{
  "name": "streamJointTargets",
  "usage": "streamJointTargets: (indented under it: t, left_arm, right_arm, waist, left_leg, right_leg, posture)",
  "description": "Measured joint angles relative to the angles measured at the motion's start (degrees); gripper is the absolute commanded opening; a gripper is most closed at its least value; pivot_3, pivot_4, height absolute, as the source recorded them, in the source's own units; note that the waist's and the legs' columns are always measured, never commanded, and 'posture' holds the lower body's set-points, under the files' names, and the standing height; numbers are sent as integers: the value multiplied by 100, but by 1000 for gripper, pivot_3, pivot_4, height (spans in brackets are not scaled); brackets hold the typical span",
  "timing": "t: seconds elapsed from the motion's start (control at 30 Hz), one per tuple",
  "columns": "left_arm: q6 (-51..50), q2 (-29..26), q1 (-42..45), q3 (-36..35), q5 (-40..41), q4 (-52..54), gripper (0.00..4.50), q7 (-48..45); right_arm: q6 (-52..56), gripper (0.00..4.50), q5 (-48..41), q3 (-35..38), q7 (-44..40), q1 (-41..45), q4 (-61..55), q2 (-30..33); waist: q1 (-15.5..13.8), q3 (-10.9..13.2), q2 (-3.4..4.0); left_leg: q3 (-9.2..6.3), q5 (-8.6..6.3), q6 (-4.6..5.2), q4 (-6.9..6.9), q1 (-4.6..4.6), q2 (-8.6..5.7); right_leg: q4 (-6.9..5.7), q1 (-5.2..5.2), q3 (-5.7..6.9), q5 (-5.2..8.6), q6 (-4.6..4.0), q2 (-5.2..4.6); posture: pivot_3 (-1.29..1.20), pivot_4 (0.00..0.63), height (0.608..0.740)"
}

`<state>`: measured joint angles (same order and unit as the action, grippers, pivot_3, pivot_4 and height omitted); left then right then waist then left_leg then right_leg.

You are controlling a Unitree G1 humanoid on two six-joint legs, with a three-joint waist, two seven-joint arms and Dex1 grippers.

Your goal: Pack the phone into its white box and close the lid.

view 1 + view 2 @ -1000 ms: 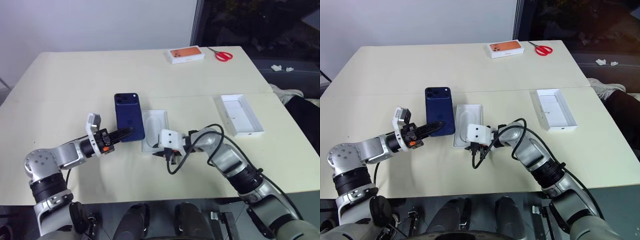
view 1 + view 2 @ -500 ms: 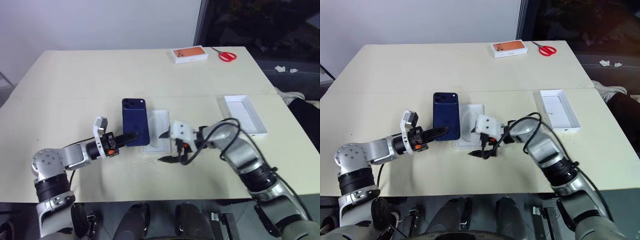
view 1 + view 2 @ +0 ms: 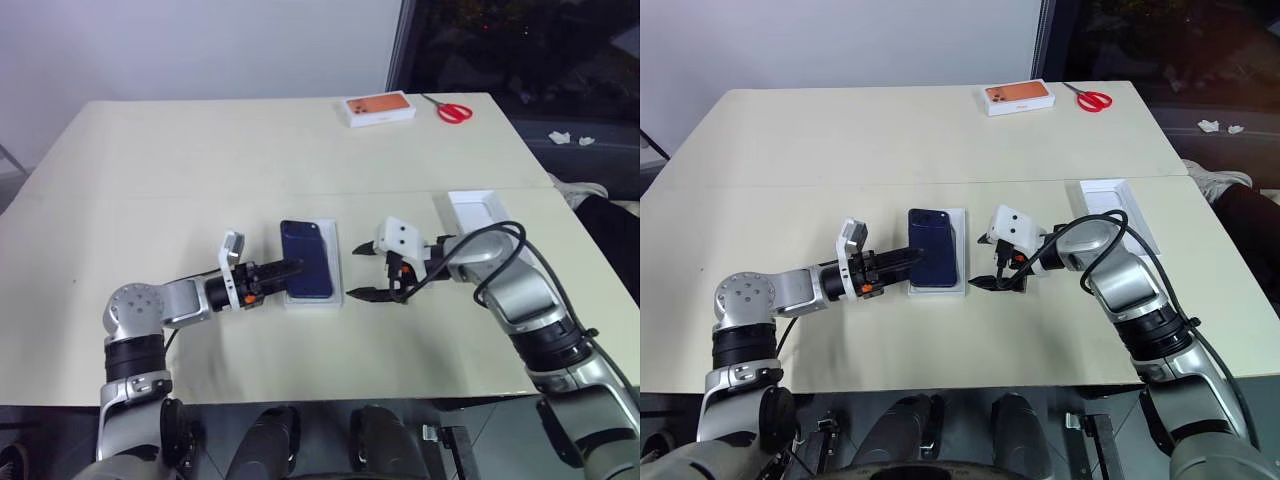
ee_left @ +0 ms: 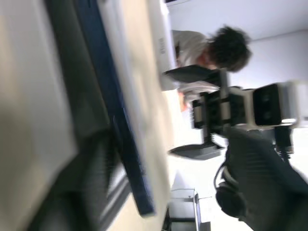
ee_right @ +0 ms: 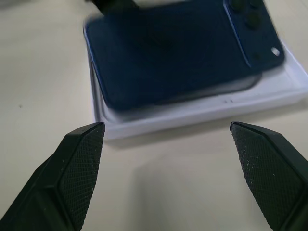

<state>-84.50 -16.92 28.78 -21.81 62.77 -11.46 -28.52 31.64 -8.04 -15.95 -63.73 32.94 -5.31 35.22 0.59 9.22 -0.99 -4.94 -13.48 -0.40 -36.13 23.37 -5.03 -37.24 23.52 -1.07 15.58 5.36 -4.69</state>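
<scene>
The phone (image 3: 933,248) lies over the white box (image 3: 938,284), dark back up, camera cluster at the far end, and it sits a touch askew, its far-left corner running out over the box's left wall rather than dropping inside. The box rests near the middle of the tabletop (image 3: 840,140), with bare surface open on its far side and along the near edge. The left pincer (image 3: 902,258) lies low and level at the phone's near-left corner; I cannot tell whether its fingers are spread or pinching the phone. Just right of the box, the right pincer (image 3: 366,274) hangs with its fingers spread wide, touching nothing, a narrow strip of tabletop between it and the box's right wall. Further right, the lid (image 3: 1110,205) lies inside-up, partly hidden by the right arm. Well apart at the far edge sit an orange-topped box (image 3: 1019,97) and red scissors (image 3: 1089,98).
</scene>
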Motion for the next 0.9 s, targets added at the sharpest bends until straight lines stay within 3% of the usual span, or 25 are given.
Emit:
streamJointTargets:
  t: [0.7, 0.73, 0.83, 0.9]
  left_arm:
    - [-160, -825, -209, -306, 39, 629, 4438, 23]
    - [-80, -891, -224, -300, 4, 713, 4204, 22]
    - [453, -1064, -255, -258, -354, 816, 3179, 90]
    - [860, -1141, -393, -125, -702, 815, 2095, 139]
  right_arm:
    - [-179, 4392, -66, 42, 209, 360, 491, -262]
    - [-211, 4392, -104, 85, 252, 417, 560, -302]
    - [-453, 3539, -46, 158, 374, 499, 770, -307]
    - [-642, 2492, 53, 135, 428, 474, 905, -310]
  waist:
    - [12, 4, -3]
    - [14, 6, -3]
    - [9, 6, -3]
    - [8, 6, -2]
  left_leg:
    - [0, 0, 0, 3, 1, 1]
    - [0, 0, 0, 3, 1, 1]
    - [0, 0, -1, 4, 0, 0]
    - [2, 0, -1, 4, 1, -1]
  right_leg:
    - [0, 5, -1, 0, 0, 1]
    - [0, 5, -1, 0, 0, 1]
    - [1, 4, -1, 0, -1, 1]
    - [2, 4, -3, 0, -1, -1]
  posture:
    - [0, 150, 740]
    - [0, 150, 740]
    - [0, 150, 740]
    - [0, 150, 740]
